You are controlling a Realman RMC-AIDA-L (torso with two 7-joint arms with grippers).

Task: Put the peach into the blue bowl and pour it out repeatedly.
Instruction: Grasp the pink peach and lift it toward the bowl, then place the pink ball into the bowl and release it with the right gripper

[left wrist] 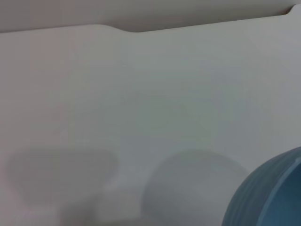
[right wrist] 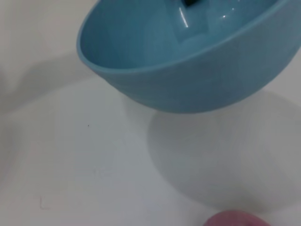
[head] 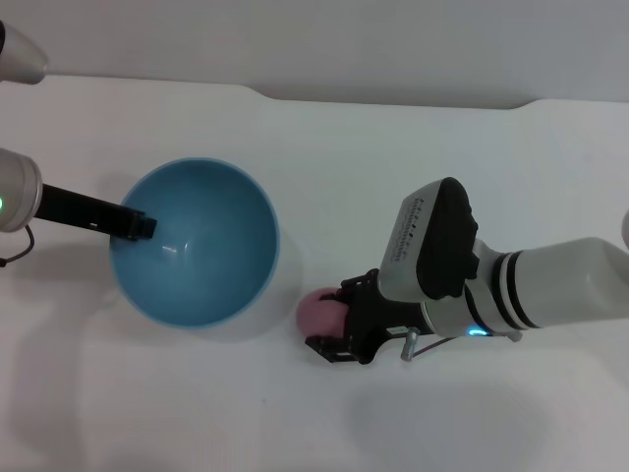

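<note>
The light-blue bowl [head: 197,241] hangs tilted a little above the white table, casting a shadow beneath it in the right wrist view, where the bowl [right wrist: 188,80] fills the upper part. My left gripper [head: 135,225] is shut on its left rim, one black finger reaching inside. The pink peach [head: 316,313] sits just right of the bowl, low by the table. My right gripper [head: 332,317] is closing on it, with a black finger on either side. Only the peach's top [right wrist: 237,219] shows in the right wrist view. A slice of the bowl [left wrist: 268,195] shows in the left wrist view.
The white table [head: 462,167] stretches on all sides, with its far edge [head: 393,101] at the back. The right arm's white forearm [head: 570,280] lies across the right side.
</note>
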